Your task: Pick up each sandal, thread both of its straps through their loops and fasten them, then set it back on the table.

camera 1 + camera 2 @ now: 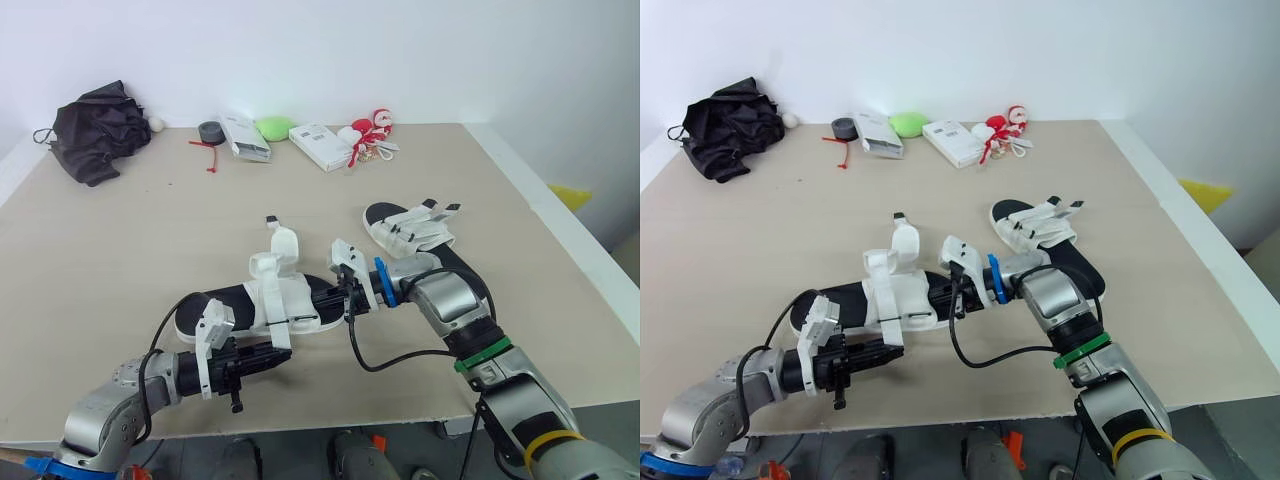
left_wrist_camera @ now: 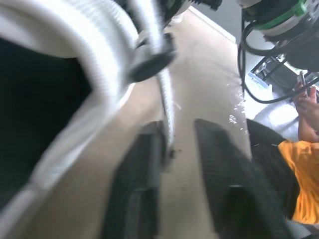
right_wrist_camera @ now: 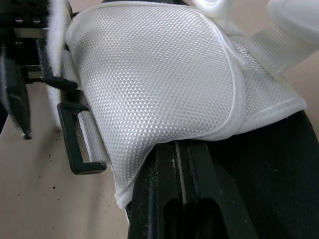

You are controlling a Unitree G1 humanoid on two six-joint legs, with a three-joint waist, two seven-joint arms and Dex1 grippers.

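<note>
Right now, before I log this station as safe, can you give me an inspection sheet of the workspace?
Surface: beige table, nothing spilled.
Job's things: near sandal between the grippers, one strap standing up; far sandal lying beyond the right arm.
Clutter: black cloth, tape roll, white boxes, green lump, red-and-white trinket along the far edge.
Grippers: left gripper nearly shut; right gripper shut on the near sandal's mesh strap.
Cables: black cable looping from the right wrist.
Surroundings: white wall; person in orange.

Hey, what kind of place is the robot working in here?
Probably a robot test lab rather than a home: a plain table against a blank white wall, unrelated props such as boxes lined up along its far edge, and a person nearby.
</note>
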